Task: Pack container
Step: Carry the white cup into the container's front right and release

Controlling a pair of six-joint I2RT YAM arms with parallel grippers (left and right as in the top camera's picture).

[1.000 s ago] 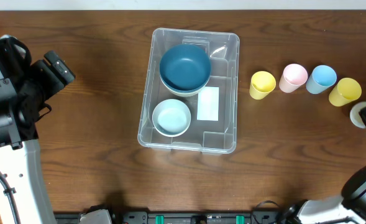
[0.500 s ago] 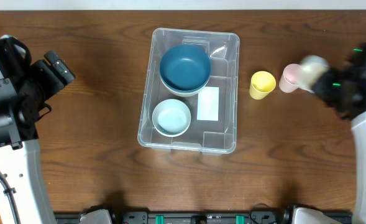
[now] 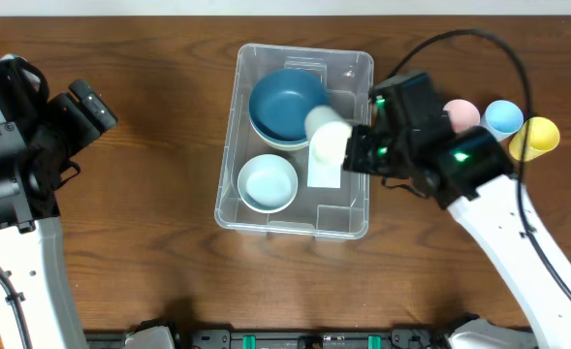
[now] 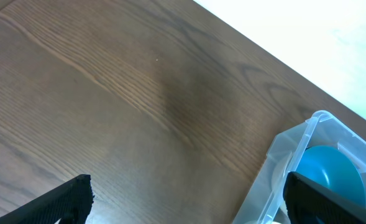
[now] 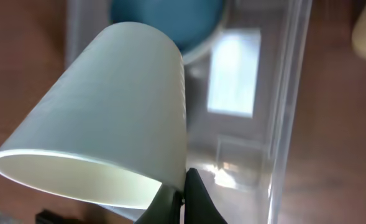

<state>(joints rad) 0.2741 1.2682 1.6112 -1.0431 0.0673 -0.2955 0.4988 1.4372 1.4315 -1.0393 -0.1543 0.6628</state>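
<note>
At the far left my left hand (image 4: 189, 200) hangs over the dark brown wooden bench (image 3: 149, 242), fingers spread wide with nothing between them, well apart from everything else. To its right, in the middle of the bench, stands the large rectangular clear plastic container (image 3: 229, 160) with rounded corners, its long sides running away from me. Inside it, at the far end, sits a wide dark blue bowl (image 3: 283, 105), nested on a whitish one whose rim shows beneath it. At the near end sits a smaller pale blue bowl (image 3: 268, 182), and beside that the white rectangular label (image 3: 326, 176) lies on the container's base. My right hand (image 5: 184, 191) reaches in from the right over the container's right wall, and its fingers are pinched tight on the rim of a pale whitish-green plastic cup (image 3: 328, 136). I hold the cup tipped on its side above the label, just right of the dark blue bowl, and I cannot tell if it touches anything below. Past my right arm, out on the bench, a pink cup (image 3: 462, 114), a light blue cup (image 3: 504, 116) and a yellow cup (image 3: 539, 138) stand close together in a row.
</note>
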